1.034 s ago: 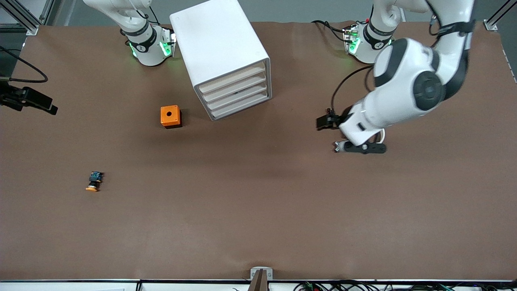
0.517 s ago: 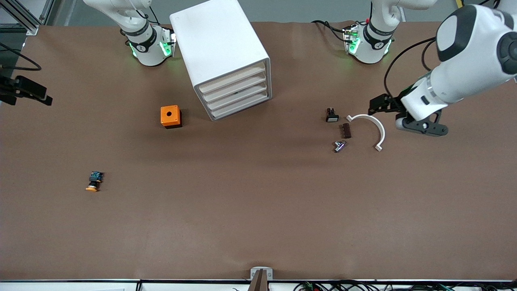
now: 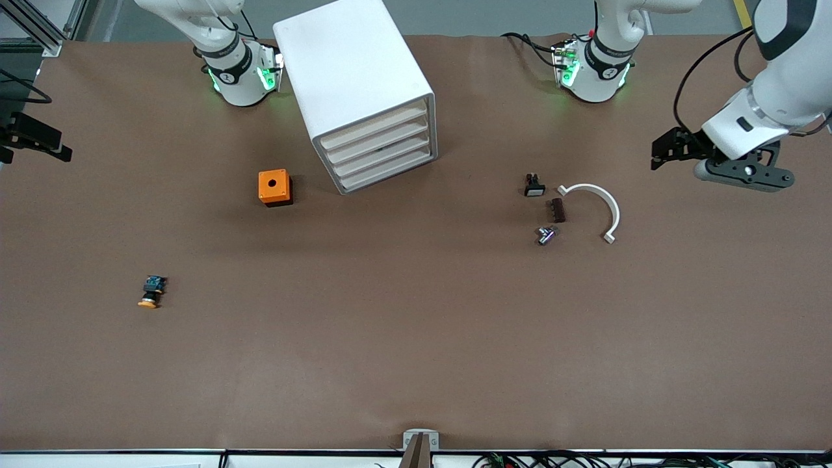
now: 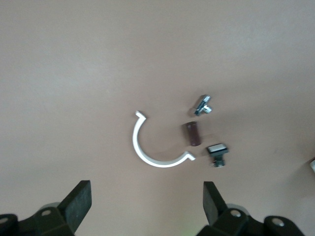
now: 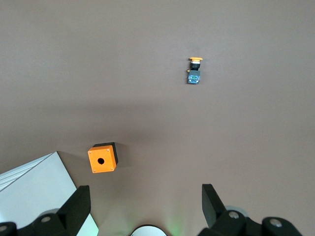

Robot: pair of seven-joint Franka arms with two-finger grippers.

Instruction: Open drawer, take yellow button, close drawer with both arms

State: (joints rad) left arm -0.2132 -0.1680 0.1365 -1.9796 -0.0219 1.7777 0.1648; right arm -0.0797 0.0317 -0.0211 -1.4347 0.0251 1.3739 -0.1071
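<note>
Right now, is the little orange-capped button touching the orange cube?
Apart. The front view shows bare table between the button and the orange cube.

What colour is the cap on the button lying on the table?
Orange-yellow, on the button with its black-and-blue body; it shows best in the right wrist view.

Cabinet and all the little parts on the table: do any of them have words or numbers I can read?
None can be read.
The cabinet is plain white.
The orange cube shows only a hole.
The button is too small to tell.
The arm bases carry a small mark, not legible.
</note>
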